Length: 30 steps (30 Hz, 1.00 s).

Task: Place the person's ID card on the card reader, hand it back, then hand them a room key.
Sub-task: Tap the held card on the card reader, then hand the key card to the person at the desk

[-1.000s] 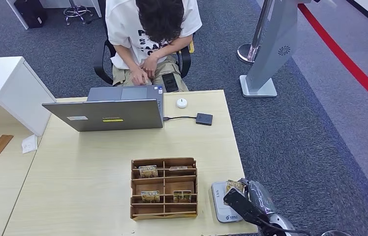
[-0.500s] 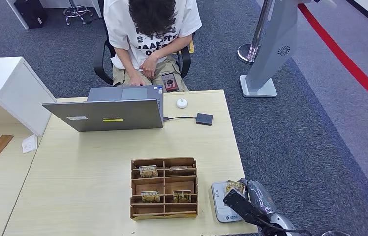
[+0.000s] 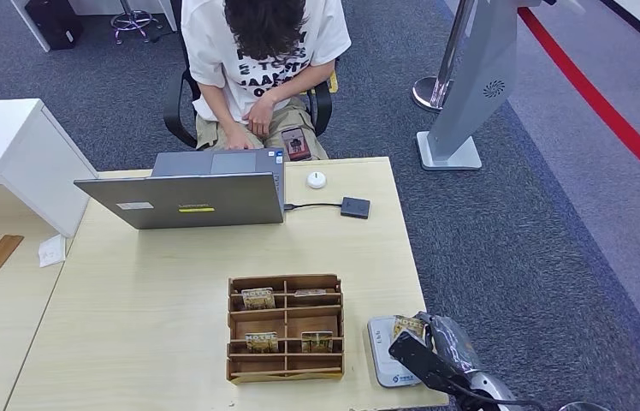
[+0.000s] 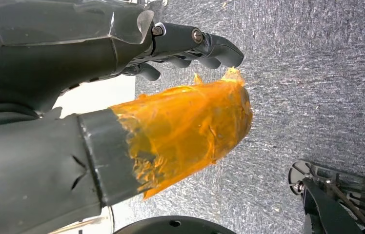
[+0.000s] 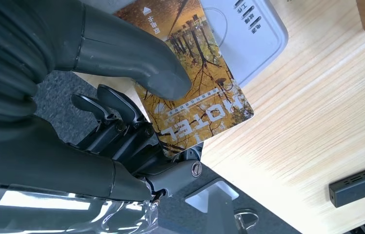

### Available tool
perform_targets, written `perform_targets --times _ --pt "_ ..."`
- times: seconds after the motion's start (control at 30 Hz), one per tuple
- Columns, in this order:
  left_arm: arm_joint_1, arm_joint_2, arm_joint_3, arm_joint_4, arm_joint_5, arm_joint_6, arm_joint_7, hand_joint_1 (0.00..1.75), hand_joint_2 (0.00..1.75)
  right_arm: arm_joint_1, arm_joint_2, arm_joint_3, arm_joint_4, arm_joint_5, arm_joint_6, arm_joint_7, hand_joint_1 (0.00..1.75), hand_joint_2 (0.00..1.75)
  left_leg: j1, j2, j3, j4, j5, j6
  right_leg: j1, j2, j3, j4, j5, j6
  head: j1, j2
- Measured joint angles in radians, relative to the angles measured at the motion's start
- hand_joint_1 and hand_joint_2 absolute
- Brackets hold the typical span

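My right hand (image 3: 438, 349) holds a golden card printed "HOTEL" (image 3: 408, 325) at the table's near right corner, just over the white card reader (image 3: 382, 366). In the right wrist view the thumb (image 5: 122, 58) presses on top of the card (image 5: 197, 92) and the darker fingers lie under it. One end of the card overlaps the reader (image 5: 256, 34); whether it touches is unclear. My left hand (image 4: 171, 92), its thumb wrapped in orange tape, hangs over grey carpet holding nothing. The person (image 3: 261, 51) sits across the table.
A wooden compartment box (image 3: 285, 282) with several similar cards stands left of the reader. At the far edge are an open laptop (image 3: 188, 199), a white round puck (image 3: 317, 179) and a black dongle (image 3: 355, 206). A silver kiosk stand (image 3: 462, 94) rises on the carpet beyond the table.
The person has raised their head a little and the phone on their lap now shows a lit screen. My right hand and the card have stayed put.
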Motion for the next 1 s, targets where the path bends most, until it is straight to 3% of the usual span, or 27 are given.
perform_targets --times 1.0 --pt "0.0 0.0 0.0 0.0 -0.01 0.004 0.006 0.0 0.0 -0.003 -0.01 0.008 0.0 -0.005 -0.002 0.0 1.75 1.75 0.0 0.0 0.0 0.0 0.0 0.0 0.0 0.0 0.001 0.0 0.0 0.0 0.0 0.0"
